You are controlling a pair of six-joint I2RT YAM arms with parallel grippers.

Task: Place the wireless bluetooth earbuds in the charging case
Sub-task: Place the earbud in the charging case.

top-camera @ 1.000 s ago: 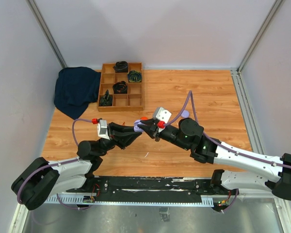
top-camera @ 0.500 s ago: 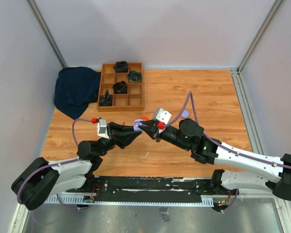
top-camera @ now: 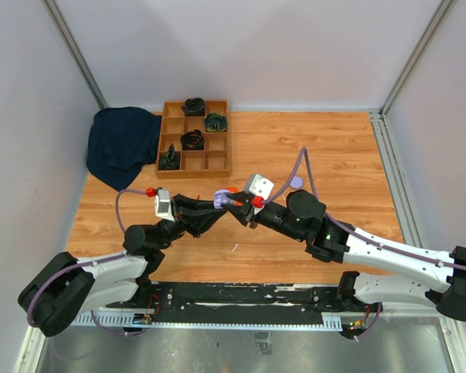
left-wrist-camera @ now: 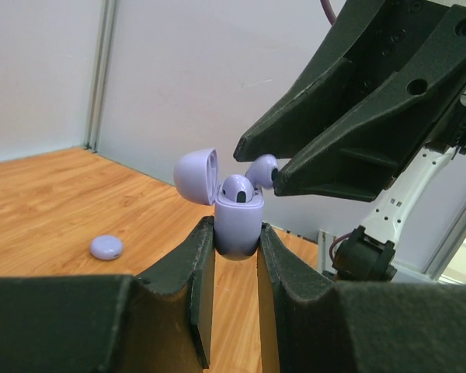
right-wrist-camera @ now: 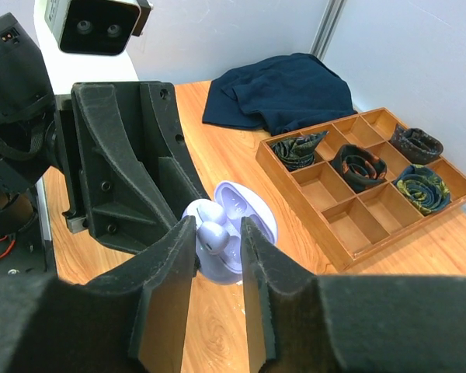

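My left gripper [left-wrist-camera: 237, 235] is shut on the lower body of the lilac charging case [left-wrist-camera: 239, 224], held upright above the table with its lid tipped open. One lilac earbud [left-wrist-camera: 237, 189] sits in the case. A second earbud [left-wrist-camera: 262, 169] lies at the case's other slot, between the tips of my right gripper [right-wrist-camera: 217, 229]. In the right wrist view this earbud [right-wrist-camera: 212, 235] touches the left finger, with a narrow gap to the right one, so that gripper is slightly open. From above, both grippers [top-camera: 227, 202] meet at mid-table.
A lilac disc [left-wrist-camera: 106, 247] lies on the wooden table, seen from above behind the right arm. A wooden compartment tray [top-camera: 204, 151] with rolled ties stands at the back left, beside a dark blue cloth [top-camera: 123, 144]. A small orange thing [top-camera: 230, 189] lies behind the grippers.
The right gripper's jaws have parted slightly around the second earbud. Both arms have hardly moved, and the left gripper keeps its hold on the case.
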